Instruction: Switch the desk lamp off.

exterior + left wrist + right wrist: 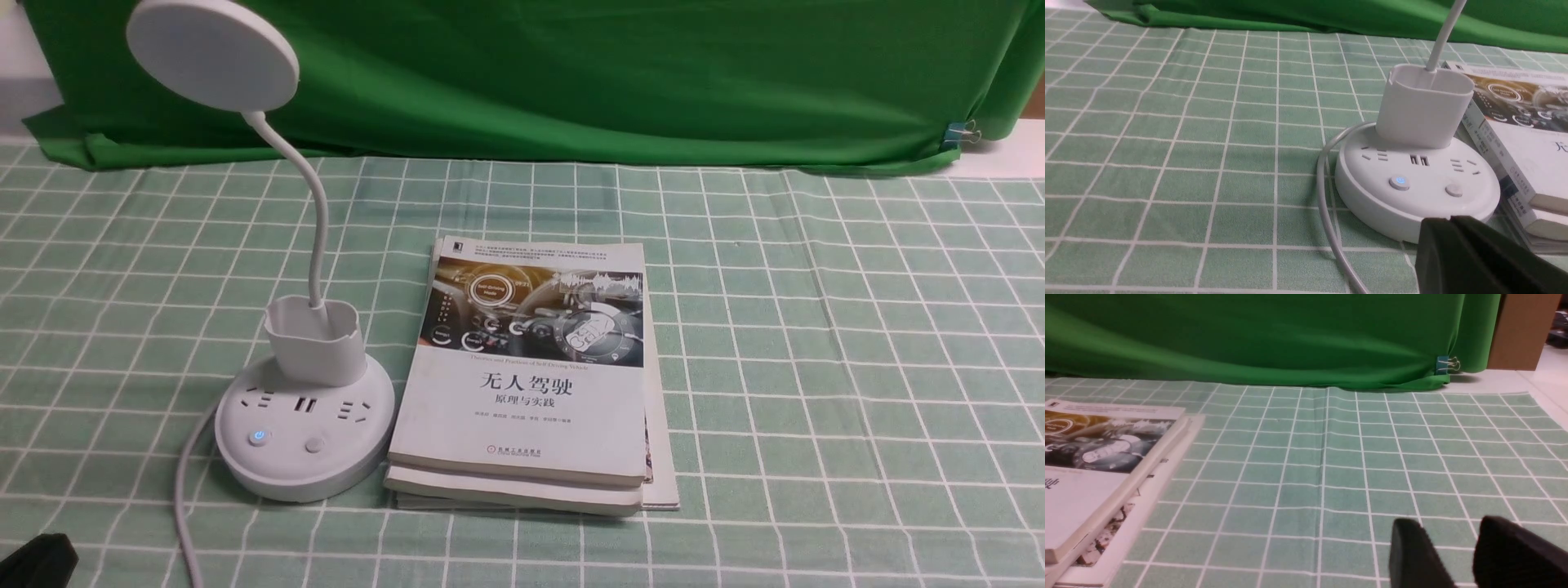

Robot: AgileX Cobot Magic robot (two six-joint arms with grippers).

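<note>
Evidently the desk lamp is set on the left side of the worktop, its round base just beside a stack of books at the middle; the placement keeps the two buttons on the near face of the base, turned toward the robot, so that they can be pressed from the front without the cup holder or the gooseneck being in the way. A blue glow is shown on the left-hand button (taken as a sign that power is on), while the plain button beside it is unlit; which of the two governs the light cannot be told. The lamp's cable is trailed off the base toward the near edge.

The left gripper is held above the cloth, to the left of the base and nearer the robot, its jaws pressed together with nothing between them; this is judged a fitting pose for prodding a button with a single blunt tip. The right gripper is kept well apart from the lamp, over bare cloth beyond the books, its jaws parted and empty; no part in the task is suggested for it.
</note>
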